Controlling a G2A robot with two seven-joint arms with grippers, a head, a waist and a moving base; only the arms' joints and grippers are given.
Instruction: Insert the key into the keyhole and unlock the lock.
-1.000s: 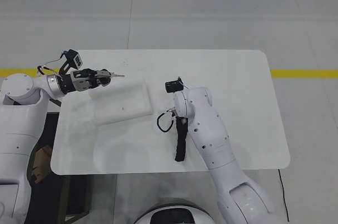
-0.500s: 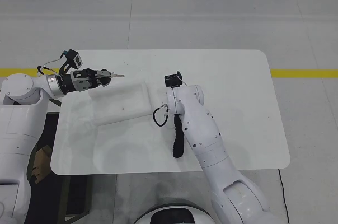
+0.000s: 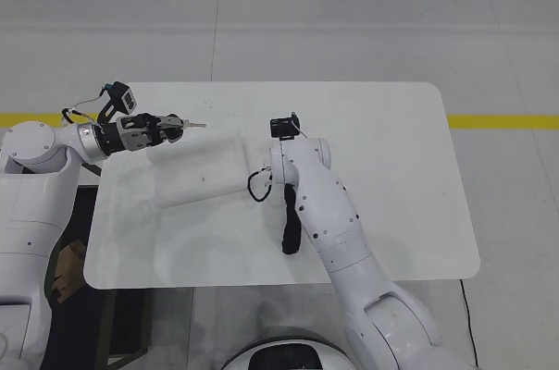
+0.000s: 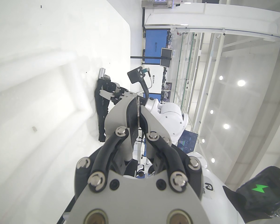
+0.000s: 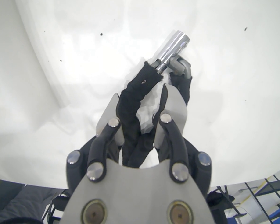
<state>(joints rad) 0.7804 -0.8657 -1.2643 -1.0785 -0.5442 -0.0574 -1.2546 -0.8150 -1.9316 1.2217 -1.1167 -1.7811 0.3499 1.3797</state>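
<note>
A small metal key (image 3: 194,124) sticks out of my left gripper (image 3: 175,127), which is shut on it above the table's far left corner. In the left wrist view the key (image 4: 138,115) shows edge-on between the pads. The lock is a black fabric-covered cable (image 3: 288,227) with a silver cylinder end (image 5: 174,45). My right gripper (image 5: 142,94) is opening around the cable's strands just behind that cylinder, beside the white foam block (image 3: 201,171). From the left wrist I see the right gripper (image 4: 108,89) and the cable (image 4: 100,117) lying beneath it on the table.
The white table (image 3: 381,185) has open room on its right half. The foam block lies between the two arms. A yellow floor line (image 3: 511,121) runs beyond the table's far side.
My right arm has shifted left toward the foam block, dragging the cable lock with it. The left arm and key have stayed still.
</note>
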